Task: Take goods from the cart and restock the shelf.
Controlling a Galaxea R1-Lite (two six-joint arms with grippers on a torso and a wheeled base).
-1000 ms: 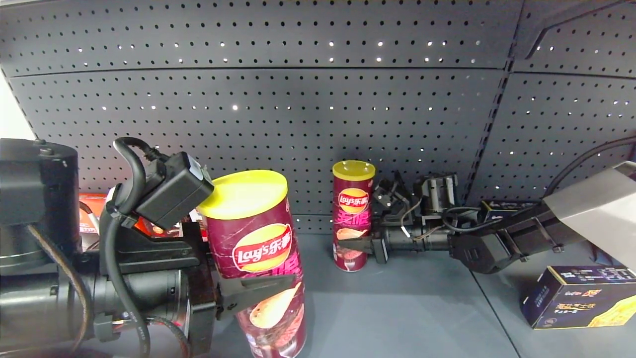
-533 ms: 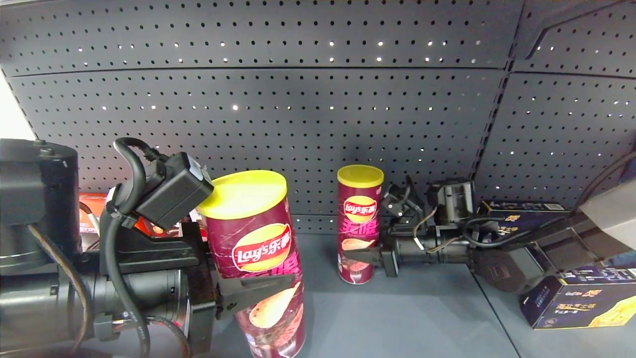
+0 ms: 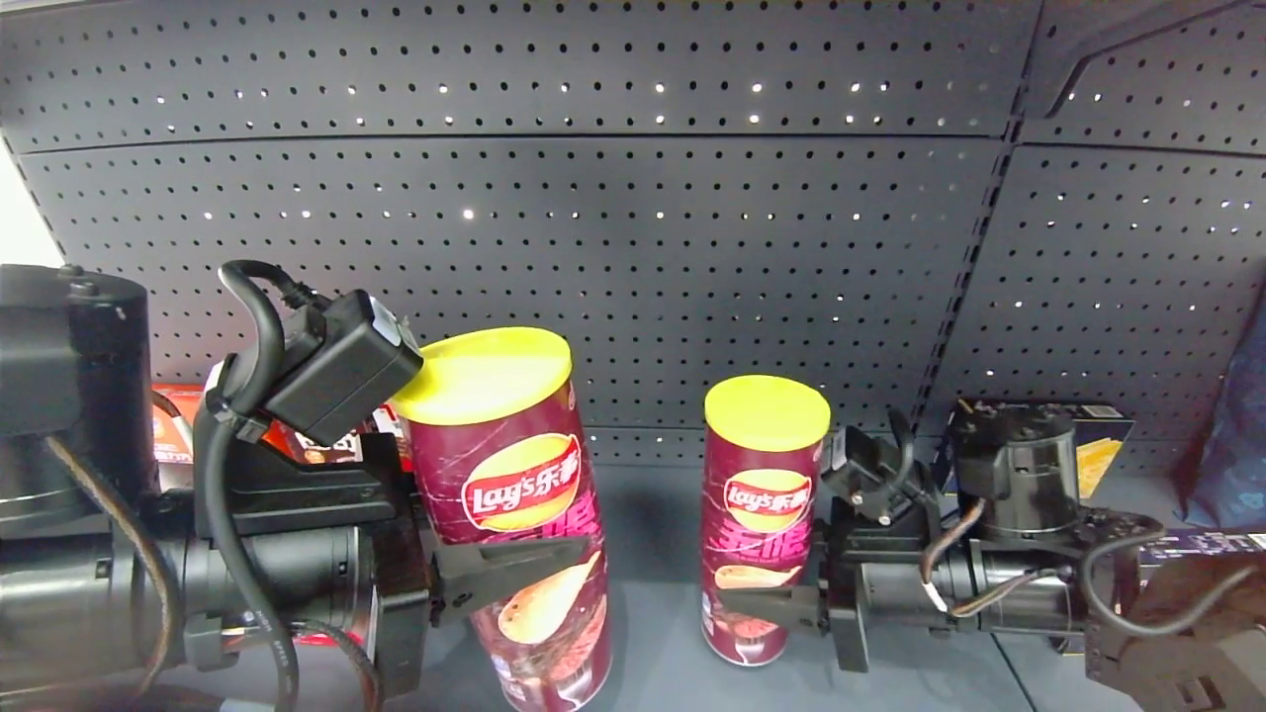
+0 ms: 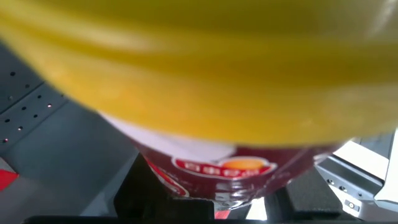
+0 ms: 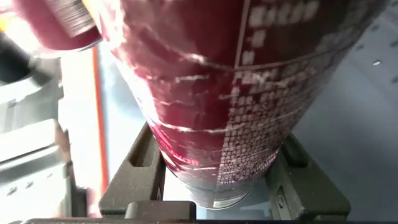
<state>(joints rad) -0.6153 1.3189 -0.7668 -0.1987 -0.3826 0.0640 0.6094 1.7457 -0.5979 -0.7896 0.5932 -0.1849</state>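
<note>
Left end effector [image 3: 519, 578] clamps can [image 3: 492, 435]; right [image 3: 760, 598] likewise (gap between).

A dark grey perforated back panel [image 3: 633, 247] fills the scene behind the shelf [image 3: 653, 494], its small round holes set in even rows. Through some holes bright pinpoints of light shine from behind. A horizontal seam [image 3: 593, 138] splits the panel into an upper and a lower sheet. Toward the right a slanting dark upright [image 3: 974, 267] divides this bay from the next, which has the same perforated backing [image 3: 1118, 237]. The shelf deck is smooth, matte blue-grey, meeting the panel along its back edge. At the far left edge a strip of bright white [image 3: 18, 227] shows beyond the panel.
</note>
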